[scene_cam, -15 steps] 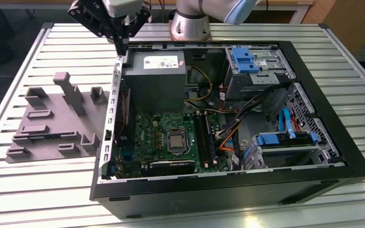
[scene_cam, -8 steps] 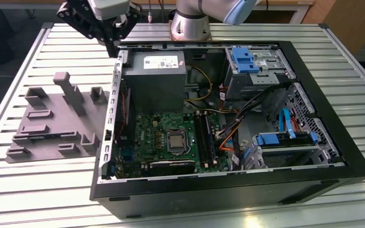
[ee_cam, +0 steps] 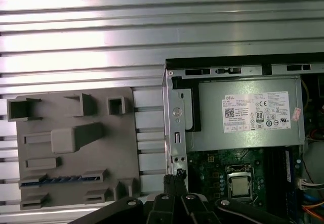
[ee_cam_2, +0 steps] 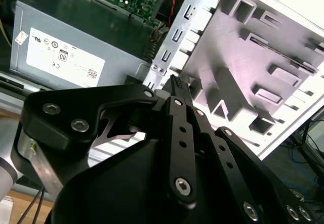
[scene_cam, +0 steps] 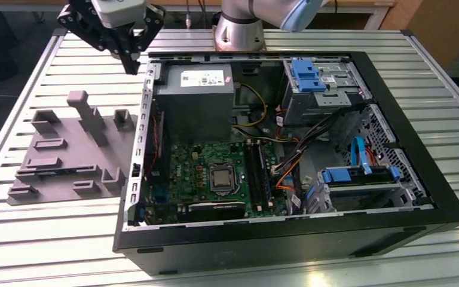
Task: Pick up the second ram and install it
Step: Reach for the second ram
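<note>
The second ram (ee_cam: 50,180) is a thin blue stick standing on edge in a slot of the grey holder plate (ee_cam: 76,158), seen in the first wrist view. My gripper (scene_cam: 132,67) hangs above the table's far left part, between the holder plate (scene_cam: 70,149) and the open computer case (scene_cam: 293,155), by the case's back corner. Its black fingers (ee_cam_2: 174,90) lie together with nothing between them, and their tips (ee_cam: 174,176) point down beside the case wall. The dark memory slots (scene_cam: 255,173) lie on the green motherboard to the exterior view's right of the processor socket (scene_cam: 222,179).
A grey power supply (scene_cam: 198,89) fills the case's far left corner, close to my gripper. Drive bays with blue clips (scene_cam: 309,78) and loose cables (scene_cam: 293,167) take up the case's right side. The arm's base (scene_cam: 241,30) stands behind the case on the slatted metal table (scene_cam: 54,239).
</note>
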`<state>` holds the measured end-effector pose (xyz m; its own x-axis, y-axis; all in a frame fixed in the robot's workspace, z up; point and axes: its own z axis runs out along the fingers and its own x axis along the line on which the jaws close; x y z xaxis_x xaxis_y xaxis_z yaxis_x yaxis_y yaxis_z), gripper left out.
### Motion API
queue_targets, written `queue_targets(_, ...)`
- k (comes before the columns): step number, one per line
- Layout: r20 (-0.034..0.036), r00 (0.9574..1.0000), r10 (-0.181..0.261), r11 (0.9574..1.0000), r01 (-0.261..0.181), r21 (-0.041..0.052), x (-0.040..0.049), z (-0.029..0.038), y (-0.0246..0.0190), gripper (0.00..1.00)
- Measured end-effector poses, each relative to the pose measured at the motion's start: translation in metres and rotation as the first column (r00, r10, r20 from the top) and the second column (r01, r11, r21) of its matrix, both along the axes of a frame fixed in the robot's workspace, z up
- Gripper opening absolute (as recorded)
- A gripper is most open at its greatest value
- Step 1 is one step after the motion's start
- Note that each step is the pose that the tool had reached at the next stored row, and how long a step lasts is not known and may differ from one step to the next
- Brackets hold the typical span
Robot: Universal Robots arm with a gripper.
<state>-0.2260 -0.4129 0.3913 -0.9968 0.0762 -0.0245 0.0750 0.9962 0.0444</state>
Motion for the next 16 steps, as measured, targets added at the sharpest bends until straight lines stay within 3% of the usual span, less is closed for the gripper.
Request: queue_targets(16,0.0,1.0,0.0,1.0,0.0,0.0,-0.0058,-0.0001,-0.0003,0.11)
